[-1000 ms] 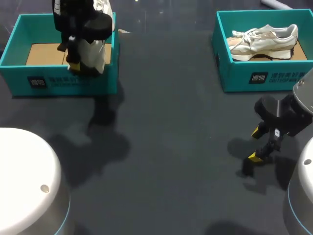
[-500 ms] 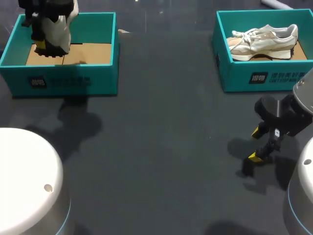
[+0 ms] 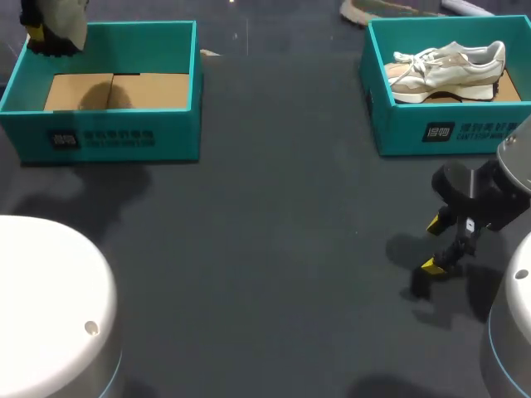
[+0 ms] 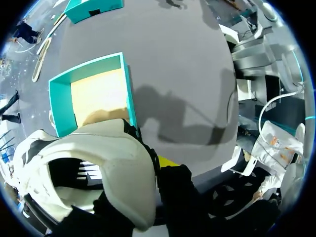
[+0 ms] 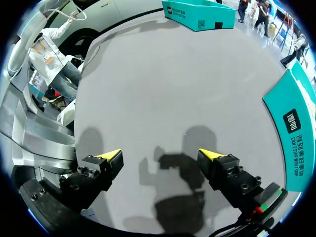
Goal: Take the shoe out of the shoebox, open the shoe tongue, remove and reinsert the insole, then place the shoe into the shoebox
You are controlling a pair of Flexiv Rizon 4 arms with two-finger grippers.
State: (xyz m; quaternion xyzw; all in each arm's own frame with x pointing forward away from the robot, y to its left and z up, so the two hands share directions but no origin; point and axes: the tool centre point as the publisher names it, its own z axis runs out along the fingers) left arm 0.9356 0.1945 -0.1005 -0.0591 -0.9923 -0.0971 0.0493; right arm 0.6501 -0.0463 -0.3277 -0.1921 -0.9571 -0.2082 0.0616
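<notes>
My left gripper (image 3: 37, 35) hangs above the far left corner of the left teal shoebox (image 3: 108, 137), shut on a white and black shoe (image 3: 65, 18). In the left wrist view the shoe (image 4: 94, 168) fills the space at the gripper (image 4: 160, 165), one yellow tip showing beside it. The shoebox (image 4: 126, 89) lies below, only its bare cardboard floor showing. A second, beige shoe (image 3: 448, 70) lies in the right teal shoebox (image 3: 448, 133). My right gripper (image 3: 441, 245) hovers low over the table in front of that box, open with nothing between its fingers (image 5: 111, 157).
The dark table (image 3: 282, 232) stretches between the two boxes. The right shoebox's front wall (image 5: 296, 123) stands just beside my right gripper (image 5: 162, 155).
My left gripper has carried the shoe from above the left box's middle up and away to its far left corner. The right arm has not moved.
</notes>
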